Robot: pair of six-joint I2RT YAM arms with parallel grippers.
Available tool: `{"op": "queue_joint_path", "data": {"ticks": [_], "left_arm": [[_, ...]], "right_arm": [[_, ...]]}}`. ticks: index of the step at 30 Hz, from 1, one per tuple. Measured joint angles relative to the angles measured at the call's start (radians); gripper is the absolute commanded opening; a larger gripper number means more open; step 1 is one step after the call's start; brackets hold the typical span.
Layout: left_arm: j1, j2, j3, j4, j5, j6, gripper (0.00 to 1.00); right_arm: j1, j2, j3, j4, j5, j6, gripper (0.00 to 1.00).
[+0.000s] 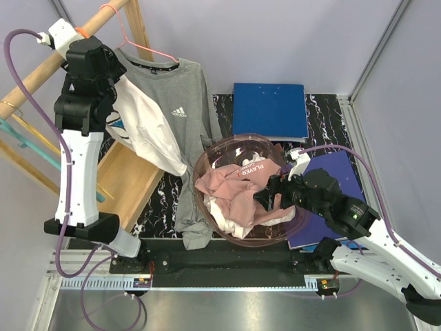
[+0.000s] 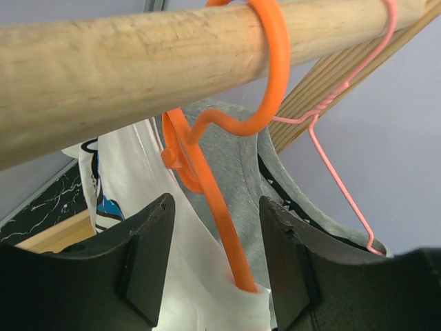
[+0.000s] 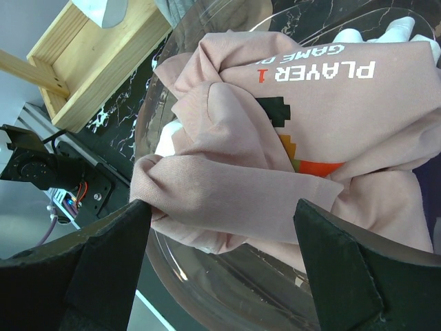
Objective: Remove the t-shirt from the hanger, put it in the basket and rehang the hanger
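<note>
Up at the wooden rod (image 2: pixel 124 62), the left claw (image 2: pixel 217 221) stands open, its fingers (image 2: pixel 148 255) either side of the orange hanger (image 2: pixel 207 172) without pinching it. The white t-shirt (image 2: pixel 138 179) hangs on that hanger, beside a grey t-shirt (image 2: pixel 234 158) on a pink hanger (image 2: pixel 337 179). Over the clear bowl (image 1: pixel 227 238) on the bench (image 1: pixel 324 110), the right claw (image 3: pixel 220 214) gapes wide above a pink shirt (image 3: pixel 275 138), holding nothing.

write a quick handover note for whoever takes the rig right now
Left gripper: open, jaws either side of the orange hanger on the wooden rod, not gripping.
Right gripper: open, over the pink t-shirt in the clear bowl.
White t-shirt is on the orange hanger; grey t-shirt on the pink hanger.
Done: pink t-shirt in bowl.
Left: take the white one off.
</note>
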Motion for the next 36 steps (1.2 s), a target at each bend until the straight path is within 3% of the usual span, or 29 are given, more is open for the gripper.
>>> {"op": "queue_joint_path", "data": {"ticks": [4,7,16,25,31,36], "left_arm": [[0.013,0.034,0.000,-0.005,0.005,-0.017,0.52],[0.019,0.057,0.002,-0.005,0.006,-0.021,0.43],[0.024,0.074,0.037,-0.024,0.008,0.010,0.01],[0.024,0.045,0.059,-0.062,0.007,0.057,0.00],[0.021,-0.077,0.064,-0.084,0.008,0.092,0.00],[0.024,-0.190,0.056,-0.197,0.017,0.085,0.00]], "right_arm": [[0.000,0.000,0.000,0.000,0.000,0.000,0.92],[0.000,0.000,0.000,0.000,0.000,0.000,0.92],[0.000,-0.005,0.000,0.000,0.000,0.000,0.93],[0.000,0.001,0.000,0.000,0.000,0.000,0.92],[0.000,0.027,0.002,0.000,-0.003,-0.007,1.00],[0.000,0.077,0.043,-0.002,-0.046,-0.052,1.00]]}}
